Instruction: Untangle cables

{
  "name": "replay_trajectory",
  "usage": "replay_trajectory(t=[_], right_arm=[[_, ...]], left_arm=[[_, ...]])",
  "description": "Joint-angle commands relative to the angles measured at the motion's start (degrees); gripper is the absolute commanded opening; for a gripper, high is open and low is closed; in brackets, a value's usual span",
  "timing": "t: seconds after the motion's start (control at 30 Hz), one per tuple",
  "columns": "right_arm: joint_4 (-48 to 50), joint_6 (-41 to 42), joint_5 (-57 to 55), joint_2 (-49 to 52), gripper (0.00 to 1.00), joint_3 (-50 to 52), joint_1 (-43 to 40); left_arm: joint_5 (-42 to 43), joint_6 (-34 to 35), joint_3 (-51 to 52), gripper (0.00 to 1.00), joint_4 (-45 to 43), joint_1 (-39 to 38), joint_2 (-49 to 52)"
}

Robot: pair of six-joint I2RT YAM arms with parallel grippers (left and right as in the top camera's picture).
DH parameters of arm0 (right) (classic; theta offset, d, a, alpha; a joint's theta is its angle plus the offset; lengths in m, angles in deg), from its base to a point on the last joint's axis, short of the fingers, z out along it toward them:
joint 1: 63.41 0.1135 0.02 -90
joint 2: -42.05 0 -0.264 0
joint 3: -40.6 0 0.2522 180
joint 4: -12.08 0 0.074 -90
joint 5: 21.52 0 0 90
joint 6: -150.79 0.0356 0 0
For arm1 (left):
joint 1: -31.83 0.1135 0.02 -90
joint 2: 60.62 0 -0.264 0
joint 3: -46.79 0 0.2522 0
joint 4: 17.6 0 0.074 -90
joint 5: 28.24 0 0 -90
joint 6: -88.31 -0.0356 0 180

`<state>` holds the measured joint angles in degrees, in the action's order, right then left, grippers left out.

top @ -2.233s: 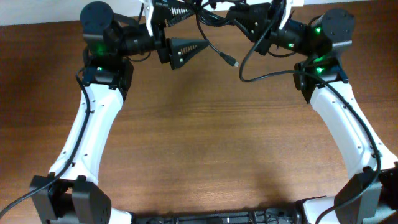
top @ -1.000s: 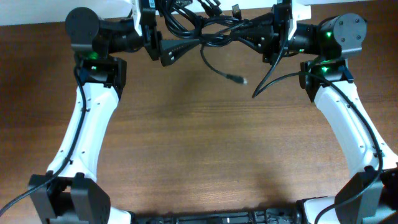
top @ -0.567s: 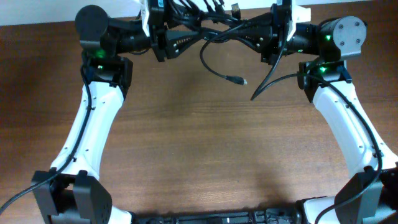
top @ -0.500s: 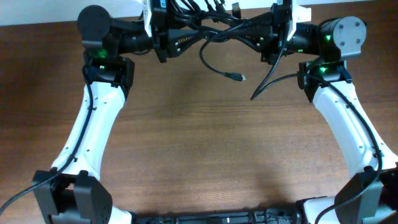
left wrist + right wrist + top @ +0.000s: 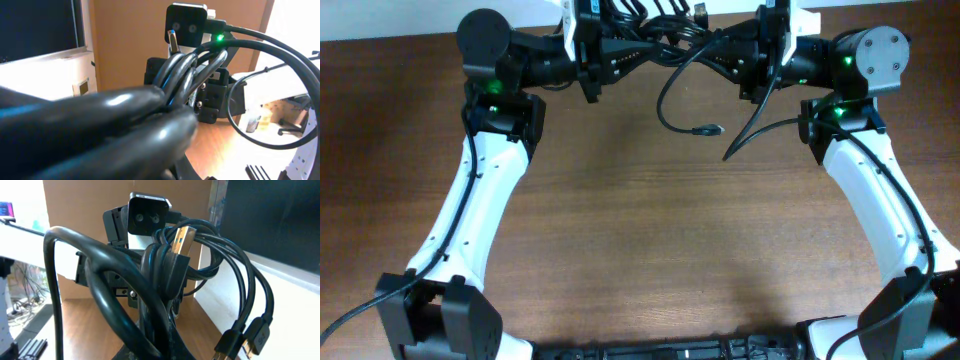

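A tangled bundle of thin black cables point(image 5: 670, 42) hangs in the air over the table's far edge, stretched between my two grippers. My left gripper point(image 5: 620, 57) comes in from the left and is shut on the bundle. Facing it, my right gripper point(image 5: 725, 55) is shut on the other side. One loose cable end with a small plug point(image 5: 708, 130) dangles below, and a second loop point(image 5: 750, 130) droops beside the right arm. In the left wrist view the cables point(image 5: 185, 75) fill the frame, blurred. The right wrist view shows the cables point(image 5: 165, 275), a gold USB plug point(image 5: 184, 239) and two hanging plugs point(image 5: 240, 340).
The brown wooden table point(image 5: 660, 230) lies below the bundle. Both white arms point(image 5: 470, 220) point(image 5: 880, 210) reach along the table's left and right sides. A white wall strip point(image 5: 420, 15) borders the far edge. Dark monitor screens point(image 5: 280, 215) stand behind.
My left gripper has moved right into the bundle and closed from wide open onto the cables. The dangling plug end has swung slightly right. The right arm has moved a little.
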<state>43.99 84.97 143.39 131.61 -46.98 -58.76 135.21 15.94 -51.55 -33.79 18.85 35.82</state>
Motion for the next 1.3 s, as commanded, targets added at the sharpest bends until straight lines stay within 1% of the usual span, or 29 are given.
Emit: replay_trajectory(t=[0.0, 0.03, 0.07, 0.1, 0.13, 0.3, 0.37, 0.43, 0.57, 0.67, 0.7, 0.77, 0.87, 0.93, 0.97, 1.0, 1.07, 1.17, 1.27], right_arm=[[0.6, 0.1, 0.1, -1.2, 0.4, -1.0, 0.5], [0.6, 0.1, 0.4, -1.2, 0.64, -1.0, 0.5], [0.6, 0.1, 1.0, -1.2, 0.8, -1.0, 0.1], [0.6, 0.1, 1.7, -1.2, 0.88, -1.0, -0.3], [0.6, 0.1, 2.7, -1.2, 0.99, -1.0, -1.2], [0.1, 0.2, 5.9, -1.2, 0.99, -1.0, -6.5], [-0.2, 0.2, 5.6, -1.2, 0.99, -1.0, -7.7], [-2.8, 0.2, 3.0, -1.2, 0.99, -1.0, -7.8], [-20.1, 0.0, -11.7, -1.2, 0.99, -1.0, -8.1], [-33.6, -5.5, -23.6, -1.2, 0.99, -1.0, -8.0], [-36.0, -8.1, -25.4, -1.2, 0.99, -1.0, -8.0], [-38.9, -15.4, -26.5, -1.3, 0.99, -1.0, -8.0], [-42.4, -31.6, -27.7, -3.1, 0.98, -1.0, -6.5], [-44.5, -38.1, -32.2, -4.7, 0.99, -1.0, -4.7], [-45.5, -43.1, -35.3, -6.1, 0.99, -1.0, -2.8], [-45.8, -45.6, -36.3, -7.0, 0.99, -1.0, -1.6], [-45.4, -47.8, -36.6, -8.3, 0.99, -1.0, 0.5], [-45.0, -48.0, -36.5, -10.1, 1.0, -1.0, 2.1], [-44.0, -48.0, -36.6, -11.2, 0.94, -1.0, 2.0]], left_arm=[[-0.2, -0.3, -0.8, 0.0, 0.2, -0.3, 0.7], [-0.2, -0.3, -0.8, 0.0, 0.0, 0.0, 0.7], [-0.2, -0.3, -0.8, 0.0, 0.0, 0.5, 0.7], [-0.2, -0.3, -0.8, 0.0, 0.0, 0.9, 0.7], [-0.2, -0.3, -0.8, 0.0, 0.0, 1.5, 0.7], [-0.3, -0.3, -0.8, 0.0, 0.0, 4.0, 0.7], [-0.4, -0.3, -0.8, 0.0, 0.0, 4.3, 0.7], [-0.4, -0.3, -0.8, 0.0, 0.0, 4.3, 0.7], [-1.0, -0.3, -0.8, 0.0, 0.1, 4.3, 0.7], [-3.2, -0.2, -0.8, 0.0, 0.1, 4.3, 0.7], [-3.5, -0.2, -0.8, 0.0, 0.1, 4.3, 0.7], [-4.5, -0.1, -0.8, 0.0, 0.5, 4.3, 0.7], [-4.5, -0.1, -0.8, 0.0, 0.5, 4.2, 0.7], [-4.5, -0.1, -0.8, 0.0, 0.5, 4.2, 0.7], [-4.5, -0.1, -0.8, 0.0, 0.5, 4.2, 0.7], [-4.5, -0.1, -0.8, 0.0, 0.5, 4.2, 0.7], [-4.4, -0.1, -0.8, 0.0, 0.7, 4.2, 0.7], [-4.3, -0.1, -0.8, 0.0, 2.0, 4.0, 0.7], [-4.3, -0.1, -0.8, 0.0, 2.6, 4.0, 0.7]])
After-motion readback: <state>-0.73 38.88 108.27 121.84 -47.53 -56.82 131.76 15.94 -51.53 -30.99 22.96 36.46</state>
